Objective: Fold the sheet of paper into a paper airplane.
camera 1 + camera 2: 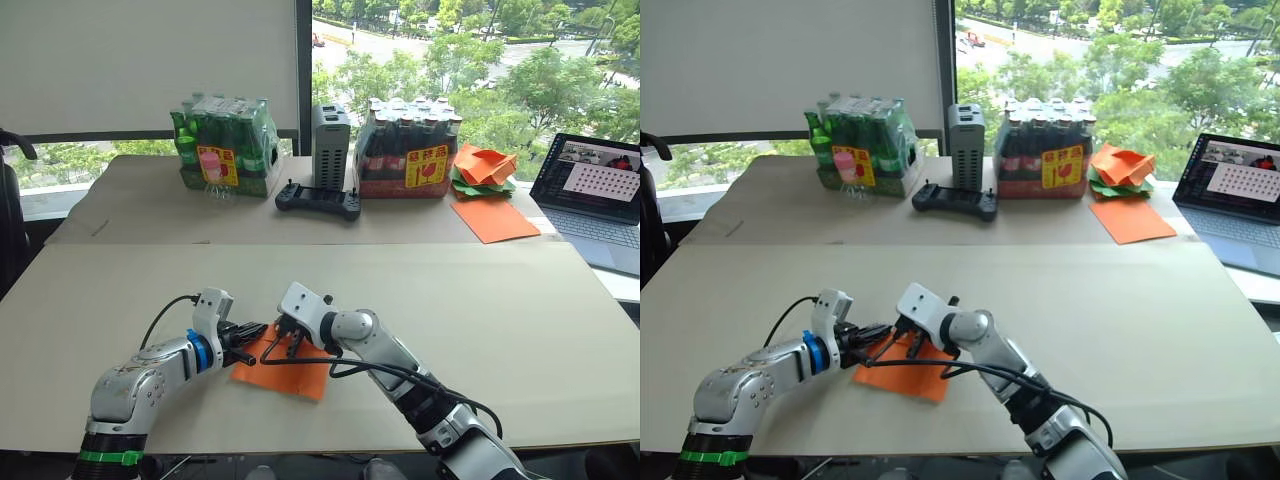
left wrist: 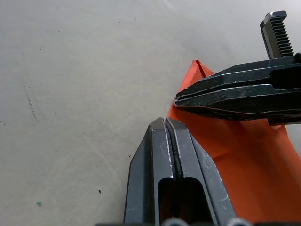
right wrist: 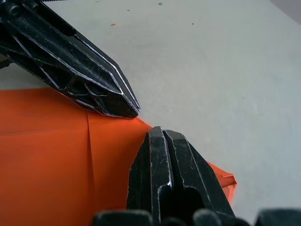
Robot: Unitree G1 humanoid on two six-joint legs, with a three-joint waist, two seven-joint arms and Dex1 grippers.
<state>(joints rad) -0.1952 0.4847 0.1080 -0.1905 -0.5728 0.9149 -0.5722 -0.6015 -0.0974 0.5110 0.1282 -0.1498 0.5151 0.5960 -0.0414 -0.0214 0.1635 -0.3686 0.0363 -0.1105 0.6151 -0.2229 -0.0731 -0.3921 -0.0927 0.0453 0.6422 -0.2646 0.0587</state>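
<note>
The sheet of paper [image 1: 292, 376] is orange and lies flat on the near table board, with a crease line [image 3: 88, 141] across it and a small folded-up corner [image 3: 226, 181]. My left gripper [image 1: 256, 333] is shut, and its tip [image 2: 165, 122] sits at the sheet's left edge. My right gripper [image 1: 284, 346] is shut too and comes in from the right, with its tip [image 3: 159, 131] over the paper. The two tips are close together above the sheet's far left part. Whether either tip pinches the paper cannot be seen.
At the back stand a pack of green bottles [image 1: 222, 145], a grey box [image 1: 330, 145], a black controller [image 1: 318, 200] and a pack of dark bottles [image 1: 410, 150]. A heap of orange and green paper shapes [image 1: 483, 166], a smooth orange sheet [image 1: 493, 219] and a laptop [image 1: 598, 195] lie back right.
</note>
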